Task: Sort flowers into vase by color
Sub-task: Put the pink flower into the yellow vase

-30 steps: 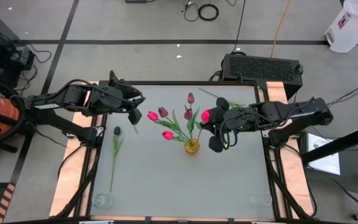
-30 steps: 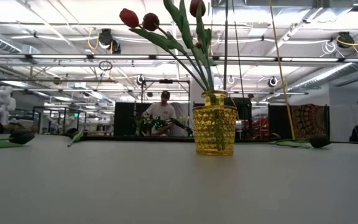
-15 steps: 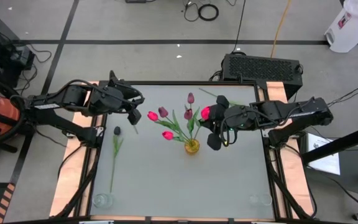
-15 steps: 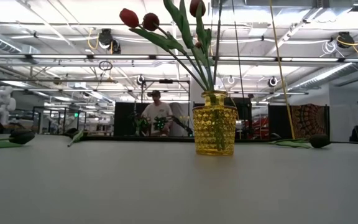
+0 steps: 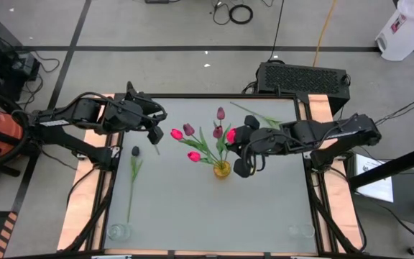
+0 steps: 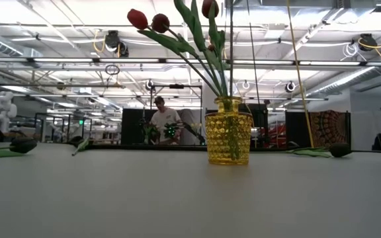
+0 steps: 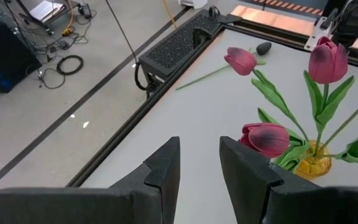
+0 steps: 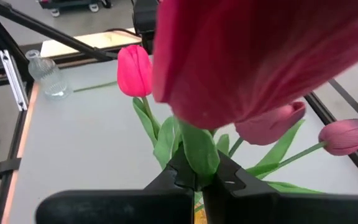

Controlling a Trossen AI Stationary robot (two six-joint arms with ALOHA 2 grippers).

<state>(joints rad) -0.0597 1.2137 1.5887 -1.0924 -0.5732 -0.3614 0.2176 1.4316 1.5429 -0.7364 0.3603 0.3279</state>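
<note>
A yellow glass vase [image 5: 222, 170] [image 6: 229, 139] stands mid-table with several pink and red tulips [image 5: 188, 131] [image 7: 265, 139] stuck in it by their stems. My right gripper [image 5: 236, 142] [image 8: 199, 176] hovers just right of the vase, shut on a pink-red tulip [image 5: 230, 134] whose head fills the right wrist view. One near-black tulip [image 5: 135, 151] [image 6: 22, 145] lies flat on the table's left side, another [image 5: 257, 115] [image 7: 263, 47] near the far edge. My left gripper [image 5: 154, 130] [image 7: 199, 165] is open, waiting above the far-left part of the table. My right gripper pinches the tulip's green stem [image 8: 198, 163] just under the head between its two fingers [image 8: 180, 172], coming level from the table's right. The tulip is lifted and upright, head above the fingers. Its stem [image 6: 231, 46] hangs straight down to the vase's mouth.
Small clear glass vases stand at the near-left corner [image 5: 118, 232] [image 8: 46, 76] and near-right corner [image 5: 300, 231]. A black box [image 5: 302, 76] sits beyond the far edge. Bare tabletop [image 5: 214, 208] lies near the vase's near side. A person [image 6: 159, 119] works in the room behind.
My right gripper has carried the held tulip toward the table's left, closer to the vase, staying shut. The hanging stem has shifted sideways over the vase's mouth. The left arm kept still.
</note>
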